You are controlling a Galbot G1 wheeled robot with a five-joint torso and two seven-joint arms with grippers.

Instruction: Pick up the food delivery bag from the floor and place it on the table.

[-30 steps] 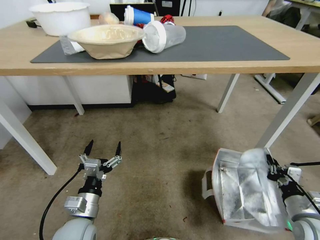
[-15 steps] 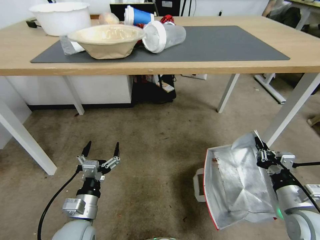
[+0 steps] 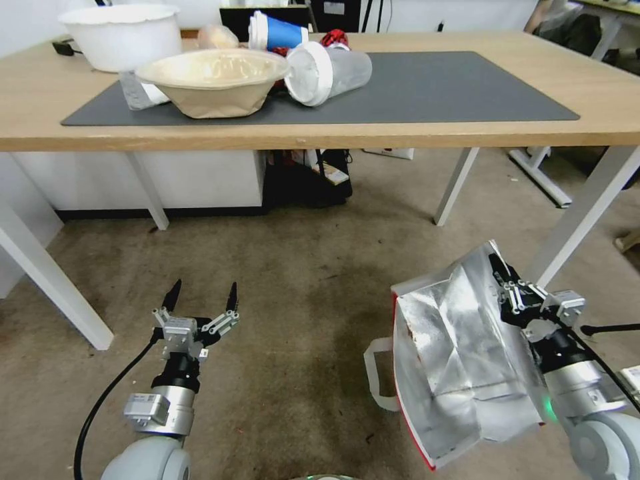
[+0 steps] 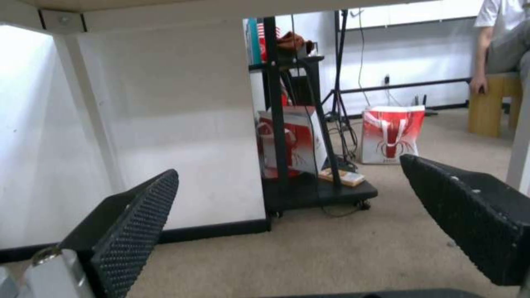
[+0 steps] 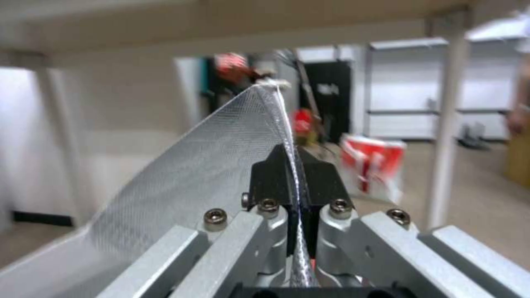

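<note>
- While no lettering can be read anywhere, a red crab-like emblem shows on a red and white bag (image 4: 393, 133) standing on the carpet far behind the worktop, seen from the left wrist; the same bag appears blurred in the right wrist view.
- The food delivery bag (image 3: 453, 360) shows mostly its crumpled silver foil lining in the head view; a thin red edge runs along its near-left side, and a white strap handle (image 3: 375, 373) loops out on its left. Its outer faces are turned away, so any logo on it is hidden.
- Whether the bag's lower corner touches the floor (image 3: 293, 320) cannot be told; the bag sits tilted at the robot's right, below and in front of the worktop (image 3: 427, 130), near a white leg (image 3: 580, 213).
- The right claw (image 3: 505, 280) is clamped on the bag's upper foil edge; in the right wrist view its black fingers (image 5: 271, 174) press together with the thin foil sheet pinched between them.
- The left claw (image 3: 202, 297) hangs low over the carpet at the robot's left, its fingers spread wide apart and touching nothing.
- On the worktop's dark grey mat (image 3: 427, 87) lie a paper bowl (image 3: 215, 80) and a tipped clear cup (image 3: 327, 72); a white tub (image 3: 121, 33) stands on the bare wood.
</note>
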